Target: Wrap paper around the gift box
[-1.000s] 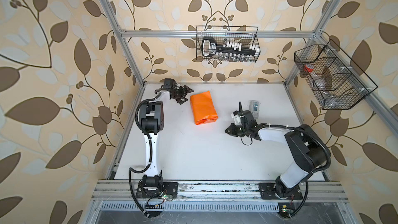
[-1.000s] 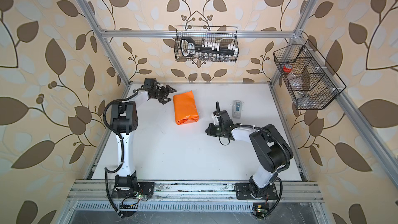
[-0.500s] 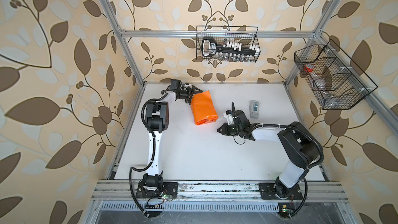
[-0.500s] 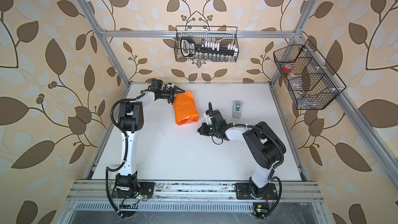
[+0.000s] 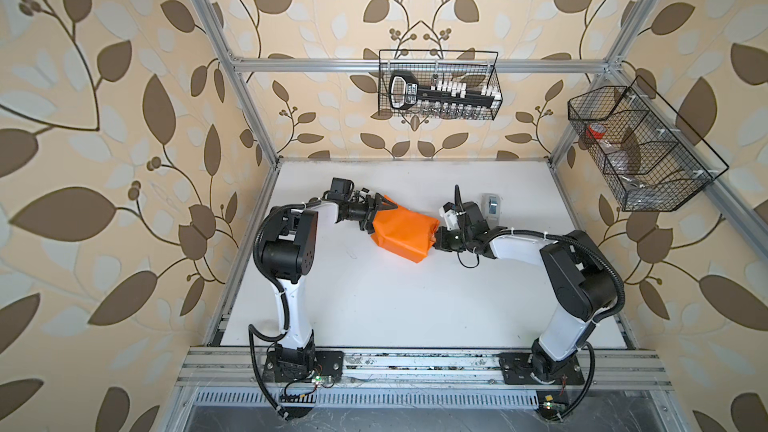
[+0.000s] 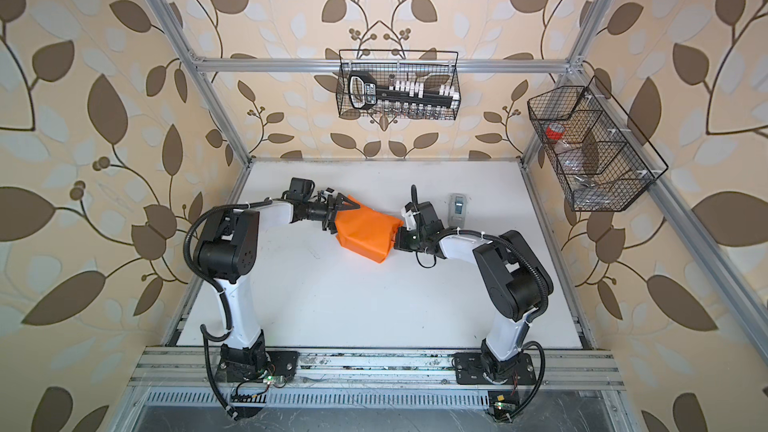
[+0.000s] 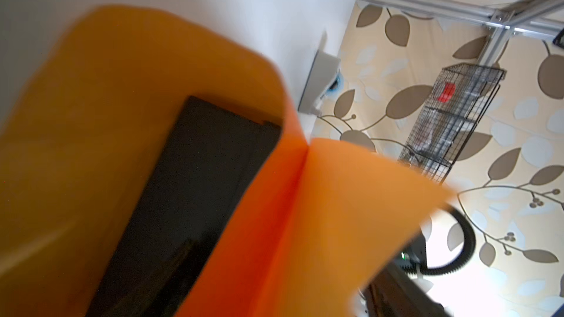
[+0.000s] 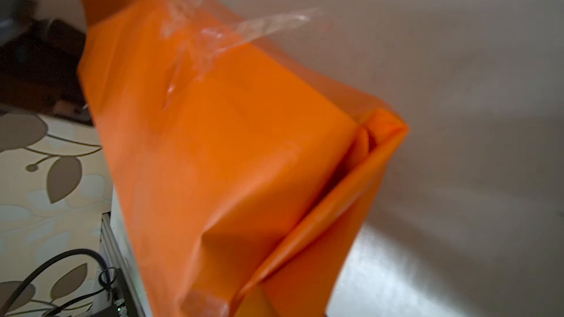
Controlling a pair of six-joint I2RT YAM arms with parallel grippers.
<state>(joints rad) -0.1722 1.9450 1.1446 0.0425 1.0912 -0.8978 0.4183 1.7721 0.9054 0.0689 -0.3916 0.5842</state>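
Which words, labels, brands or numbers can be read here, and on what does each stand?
Nothing can be read with certainty.
On the black tool in the rear wire basket: a label with pale lettering, too small and blurred to read.
On the tape dispenser: no readable text.
On the paper and the gift box: plain, no print visible.

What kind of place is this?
Probably a robot test cell: an aluminium frame boxes in a white table, leaf wallpaper lines the walls, a wire basket hangs on the frame.

Bright, even light; wrist views v. blurry.
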